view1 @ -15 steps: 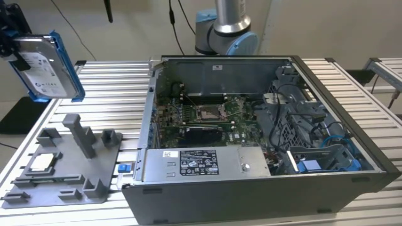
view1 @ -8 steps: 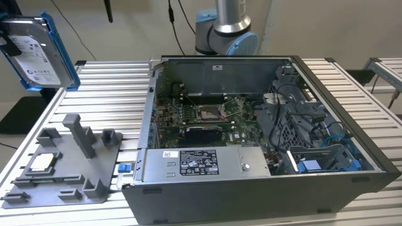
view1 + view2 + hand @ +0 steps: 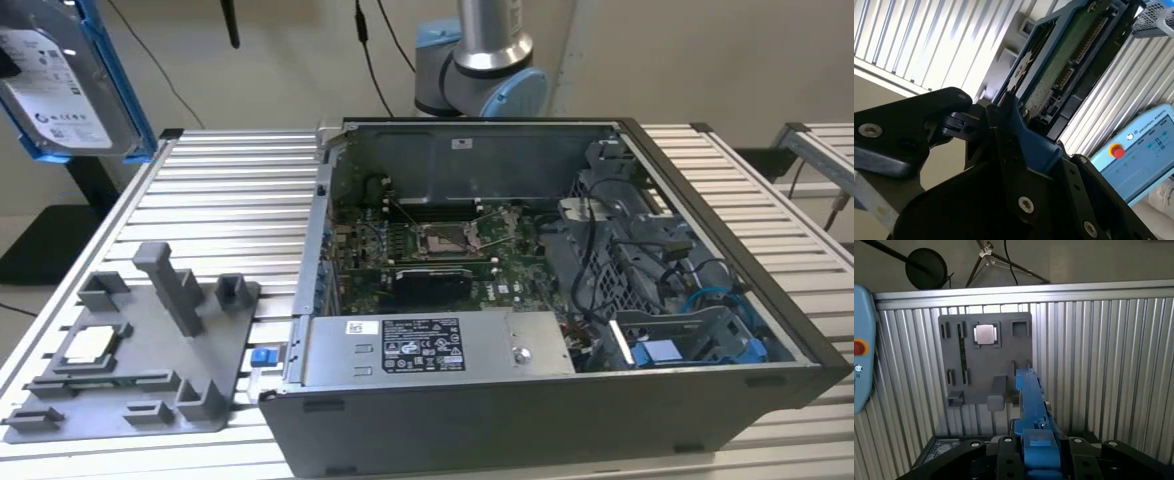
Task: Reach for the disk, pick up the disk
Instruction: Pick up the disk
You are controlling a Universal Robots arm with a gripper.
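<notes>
Disk (image 3: 67, 88): silver-grey, white label, blue rails; aloft, near upright, exterior view's upper left.

An open computer case (image 3: 534, 425) sits on the slatted counter (image 3: 227, 190). Beside it, a grey holder (image 3: 150, 362) carries a small chip (image 3: 88, 343).

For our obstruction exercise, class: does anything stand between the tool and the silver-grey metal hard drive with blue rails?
Nothing visible does. The tool is shut on the flat silver-grey metal disk by its blue plastic rail, held off the ribbed metal table.
</notes>
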